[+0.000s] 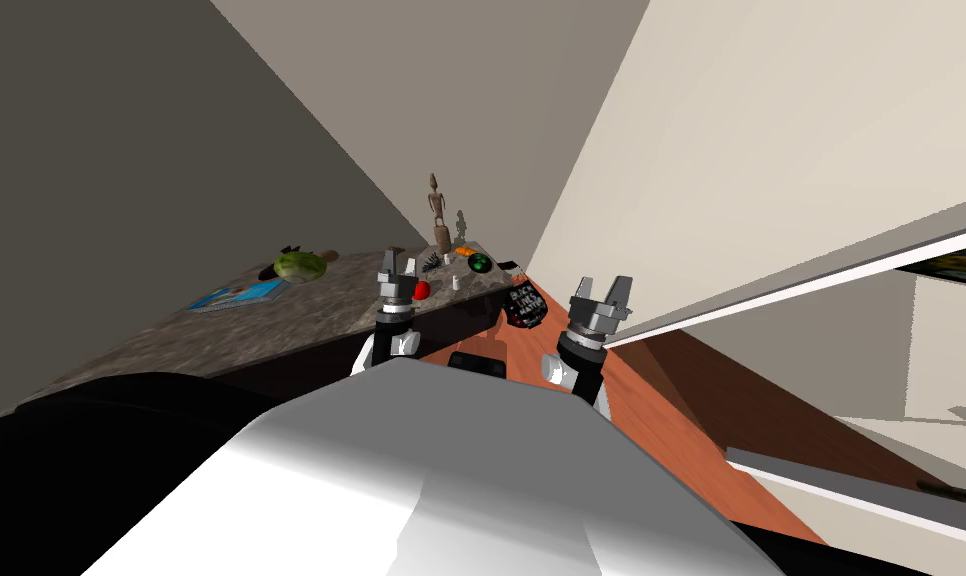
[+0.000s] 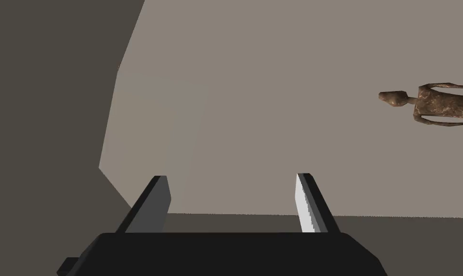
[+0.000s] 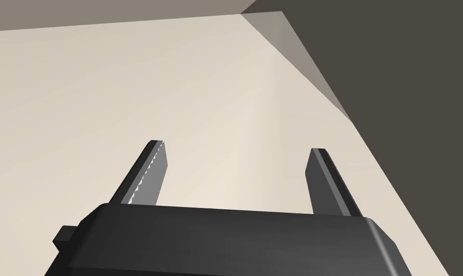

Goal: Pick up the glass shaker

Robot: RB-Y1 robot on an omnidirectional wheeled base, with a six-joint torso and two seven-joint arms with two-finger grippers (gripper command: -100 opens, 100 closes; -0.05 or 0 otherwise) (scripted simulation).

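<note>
One tiny whitish shaker (image 1: 455, 284), indistinct

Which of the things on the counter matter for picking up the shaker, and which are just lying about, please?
For the job:
small white shaker
left end effector, open, nearest it
right end effector, open

Lying about:
wooden figurine
blue book
green vegetable
red round item
green bowl
black bag

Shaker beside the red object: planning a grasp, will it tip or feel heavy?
The shaker stands upright and narrow on the counter, so a sideways nudge would probably tip it. It looks small next to the figurine, so it is likely light.
</note>
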